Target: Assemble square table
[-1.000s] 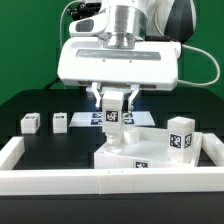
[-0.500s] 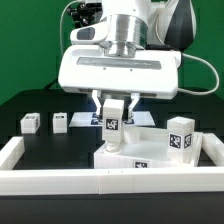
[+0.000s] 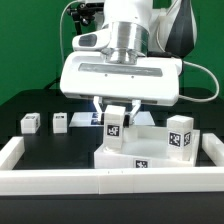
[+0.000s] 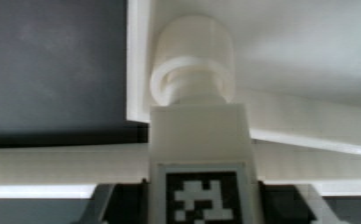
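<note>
Black matte tabletop (image 3: 30, 100) against a green backdrop in the exterior view, fenced at the front by a long low white wall (image 3: 60, 178). Near the middle, large white plastic square slab (image 3: 150, 152), tray-like, lying flat, with a small tag on its near side. Over the slab's corner toward the exterior view's left, two-finger gripper (image 3: 117, 112) under a bulky white housing, clamped on both sides of a small white tagged leg post (image 3: 115, 127). Post held upright, lower end at the slab; contact impossible to tell. At the slab's corner toward the exterior view's right, a second white tagged post (image 3: 181, 135), standing. Toward the exterior view's left, a third small tagged post (image 3: 29, 123) and a fourth (image 3: 60, 122) on the tabletop, near each other, well apart from the slab. Behind the gripper, flat marker board (image 3: 82, 118), partly hidden.

From the wrist view, straight along the gripped leg post (image 4: 198, 140): tag face nearest the camera, rounded ridged tip over the slab (image 4: 310, 60) close to its edge, with black tabletop (image 4: 44, 60) beside. Gripper (image 4: 198, 200) closed on the post, grey fingers (image 4: 115, 202) flanking the tag
</note>
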You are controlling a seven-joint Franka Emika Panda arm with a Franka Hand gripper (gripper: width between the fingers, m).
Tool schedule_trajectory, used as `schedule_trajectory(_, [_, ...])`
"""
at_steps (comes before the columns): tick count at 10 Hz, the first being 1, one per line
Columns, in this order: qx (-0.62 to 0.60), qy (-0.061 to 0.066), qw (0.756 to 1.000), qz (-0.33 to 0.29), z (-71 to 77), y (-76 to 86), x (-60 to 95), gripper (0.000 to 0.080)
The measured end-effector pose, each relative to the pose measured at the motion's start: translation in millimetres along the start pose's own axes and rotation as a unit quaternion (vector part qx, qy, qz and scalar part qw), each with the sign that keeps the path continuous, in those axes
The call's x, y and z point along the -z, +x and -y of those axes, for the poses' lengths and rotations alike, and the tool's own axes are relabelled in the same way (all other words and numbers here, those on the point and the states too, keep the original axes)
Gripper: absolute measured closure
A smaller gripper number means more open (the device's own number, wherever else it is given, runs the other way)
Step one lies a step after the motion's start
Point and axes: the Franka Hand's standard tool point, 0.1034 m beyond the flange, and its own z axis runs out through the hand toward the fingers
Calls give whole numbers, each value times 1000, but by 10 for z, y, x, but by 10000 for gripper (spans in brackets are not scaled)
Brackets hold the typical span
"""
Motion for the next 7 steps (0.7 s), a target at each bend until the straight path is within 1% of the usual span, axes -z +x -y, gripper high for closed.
schedule_trajectory(4, [-3,2,1000,14,9,-30,-13,504])
schedule_trajectory(5, [-3,1,1000,14,9,-30,-13,296])
schedule_trajectory(6, [-2,1,1000,14,9,-31,-13,296])
schedule_trajectory(7, [-2,1,1000,14,9,-32,-14,182])
